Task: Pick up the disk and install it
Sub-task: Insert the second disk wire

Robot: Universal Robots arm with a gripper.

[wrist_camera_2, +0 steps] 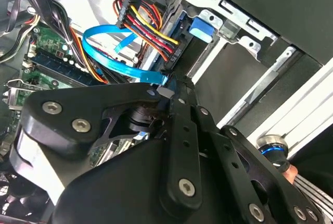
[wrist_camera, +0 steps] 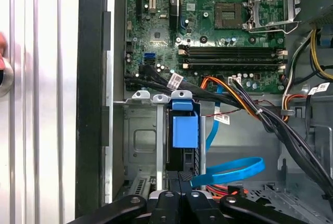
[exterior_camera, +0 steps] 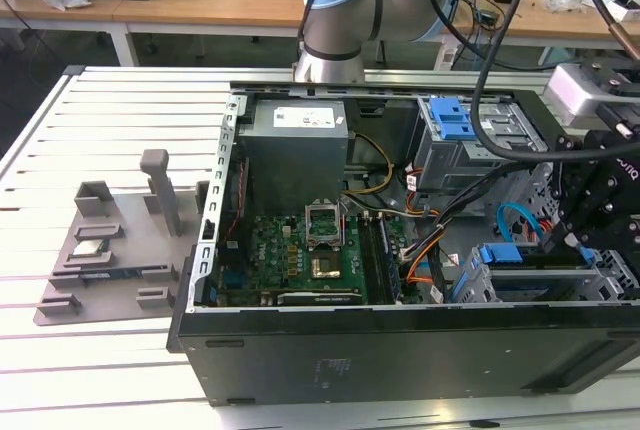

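The hand [exterior_camera: 590, 215] is hanging over the drive cage [exterior_camera: 540, 275] at the exterior view's right end of the open computer case [exterior_camera: 400, 350], which is resting on the counter [exterior_camera: 120, 130]. In the first wrist view the fingertips [wrist_camera: 182, 178] are lying close together at the end of the disk [wrist_camera: 185, 130], which is sitting in a cage slot between its blue rails. Whether they are pinching it cannot be told. A blue cable [wrist_camera: 229, 171] is curving just beside them.
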